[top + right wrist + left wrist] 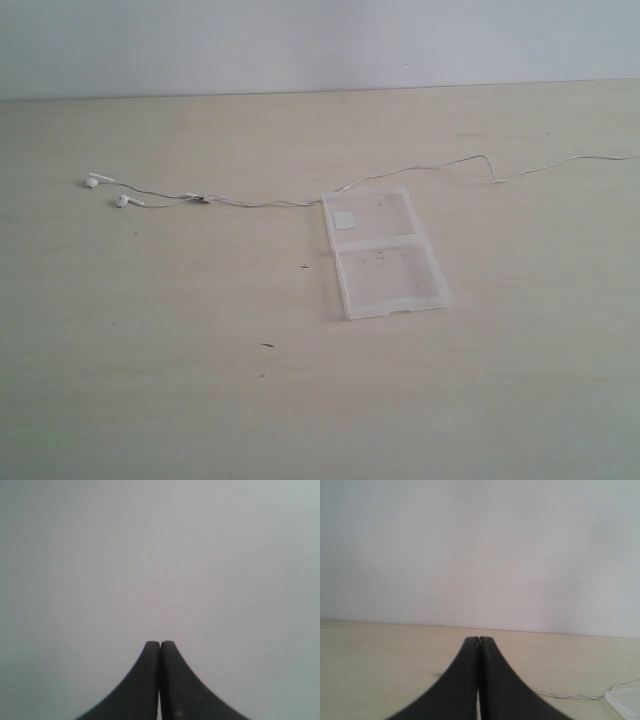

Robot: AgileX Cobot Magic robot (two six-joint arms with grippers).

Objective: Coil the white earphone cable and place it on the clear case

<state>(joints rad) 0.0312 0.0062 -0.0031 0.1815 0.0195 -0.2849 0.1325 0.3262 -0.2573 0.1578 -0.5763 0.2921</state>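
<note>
The white earphone cable (270, 203) lies stretched across the table, its two earbuds (92, 181) at the far left and its other end running off the right edge. The clear case (384, 252) lies open and flat in the middle, its back corner touching the cable. Neither arm shows in the exterior view. My left gripper (479, 639) is shut with nothing in it, above the table, with a stretch of the earphone cable (570, 696) and a corner of the clear case (626, 700) beyond it. My right gripper (160, 643) is shut and empty, facing a blank wall.
The light wooden table (150, 330) carries a few small dark specks (267, 345) in front of the case. A pale wall (320, 40) runs behind the table's far edge.
</note>
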